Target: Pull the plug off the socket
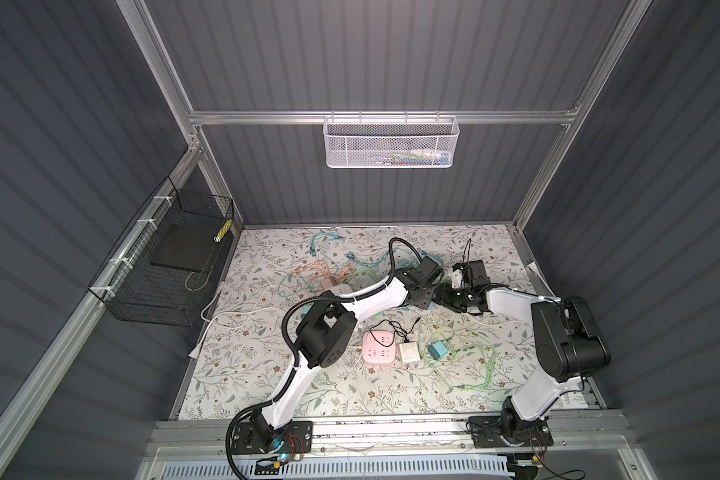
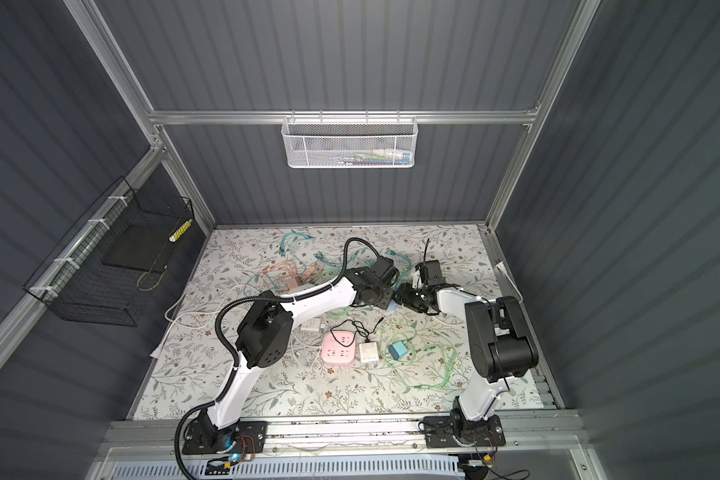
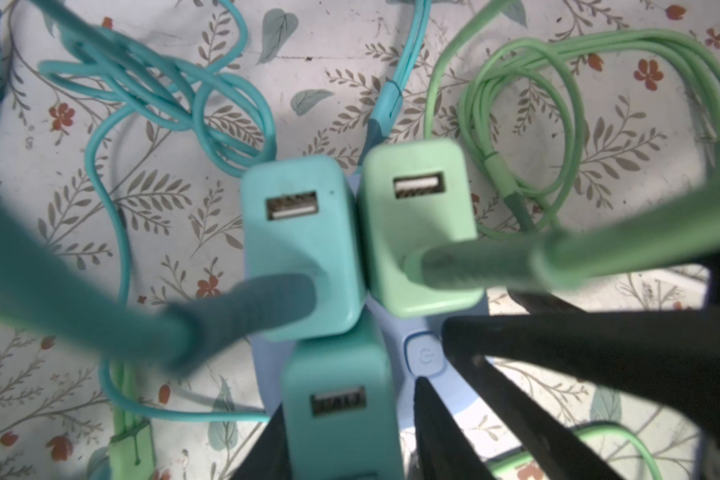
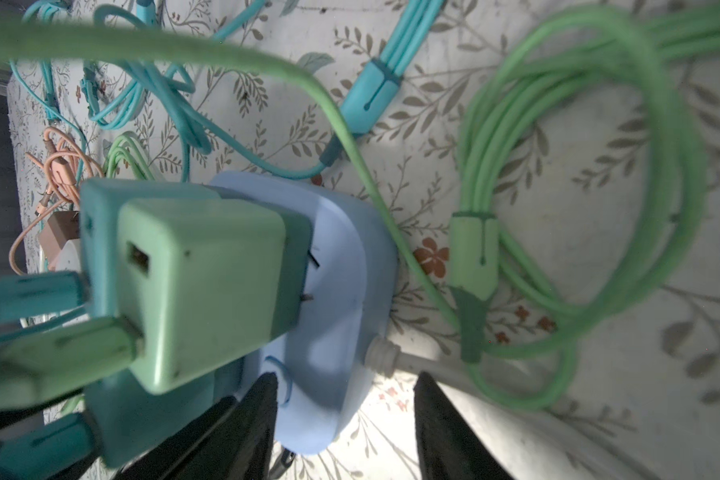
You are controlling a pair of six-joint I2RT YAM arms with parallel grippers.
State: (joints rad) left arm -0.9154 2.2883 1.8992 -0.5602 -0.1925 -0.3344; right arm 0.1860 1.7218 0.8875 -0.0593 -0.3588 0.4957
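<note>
A power symbol is printed on the button (image 3: 424, 355) of the power strip (image 4: 341, 266). A teal charger (image 3: 337, 370) is straddled by the narrowly parted left gripper (image 3: 350, 403); the right gripper (image 4: 346, 378) is parted wider.

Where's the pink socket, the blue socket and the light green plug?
pink socket (image 1: 378, 349): a top view, its top face.
blue socket (image 4: 341, 270): right wrist view, its top.
light green plug (image 3: 416, 224): left wrist view, its top face.
</note>
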